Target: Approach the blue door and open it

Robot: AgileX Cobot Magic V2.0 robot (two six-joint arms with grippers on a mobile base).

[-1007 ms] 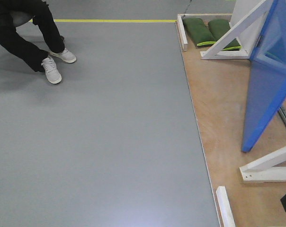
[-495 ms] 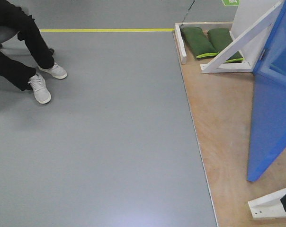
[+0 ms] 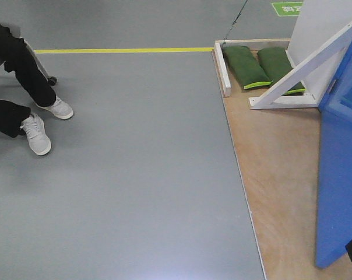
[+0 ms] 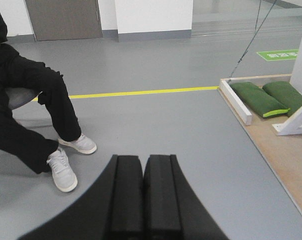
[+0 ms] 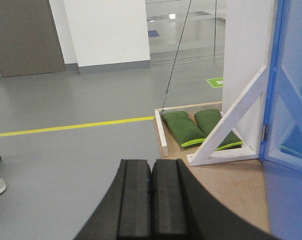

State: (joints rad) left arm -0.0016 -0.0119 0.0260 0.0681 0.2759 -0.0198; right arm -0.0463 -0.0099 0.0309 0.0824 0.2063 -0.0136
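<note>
Both claws are pressed together and hold nothing: the left claw [image 4: 143, 165] points out over bare grey floor [image 3: 135, 175] towards a seated person [image 4: 26, 110] in black trousers and white sneakers, and the right claw [image 5: 151, 167] points towards the door rig. Tucked shut like this, the arms seem simply parked while the mobile base drives, since nothing is within reach yet. The blue door [image 3: 340, 175] stands upright along the right edge of the front view, on a plywood platform [image 3: 275, 169]; its lever handle is not in view from any camera. Behind it a white diagonal brace frame [image 3: 298, 73] props the structure, and two green sandbags [image 3: 246, 67] lie at the brace's foot on the platform's far corner, probably as ballast. A yellow floor line [image 3: 123, 50] crosses the far floor. Compared with a second ago, the yellow line and the person's feet sit lower in the front view, the door panel has slid further right and fills more of that edge, and the near white brace at the bottom right has dropped out of view, which suggests the base is rolling forward towards the platform.
</note>
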